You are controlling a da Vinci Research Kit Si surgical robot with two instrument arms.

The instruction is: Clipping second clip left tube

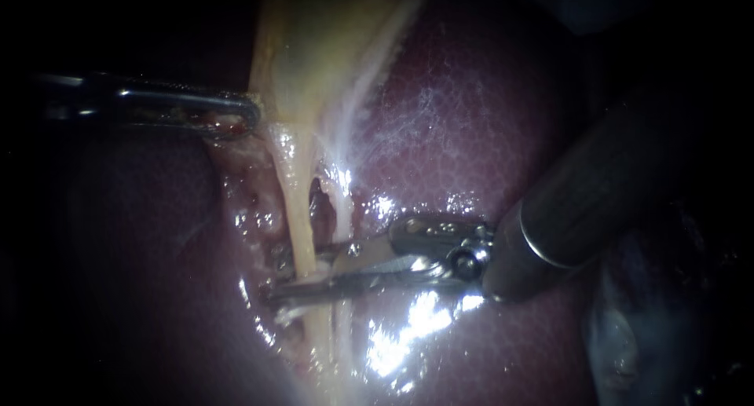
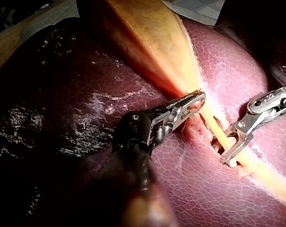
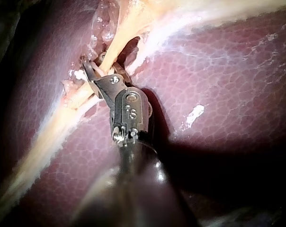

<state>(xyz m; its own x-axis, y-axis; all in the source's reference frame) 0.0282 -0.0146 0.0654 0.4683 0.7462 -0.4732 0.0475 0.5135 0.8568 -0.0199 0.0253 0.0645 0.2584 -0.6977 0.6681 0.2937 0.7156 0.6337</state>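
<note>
The left tube (image 1: 298, 217) is the pale yellow cord running down from the narrow end of the gallbladder (image 1: 314, 45) over the wet liver (image 1: 487, 123), with a whiter strand just beside it on the right. It looks thin, soft and slick with fluid, likely to flatten, slide or tear rather than resist, so it wants a square, gentle bite. Pull on it should stay light. The right instrument (image 1: 306, 276) comes in from the right, and its jaws stand apart with the left tube passing between them, low on the bare stretch below the gallbladder. I cannot tell whether both jaws already press on it or whether a clip sits in them. The left instrument (image 1: 243, 117) has its jaws pinched on the gallbladder at its narrow end, holding the tube drawn out straight. The clean stretch, clear of the ragged tissue around it, seems the best place for the bite.
</note>
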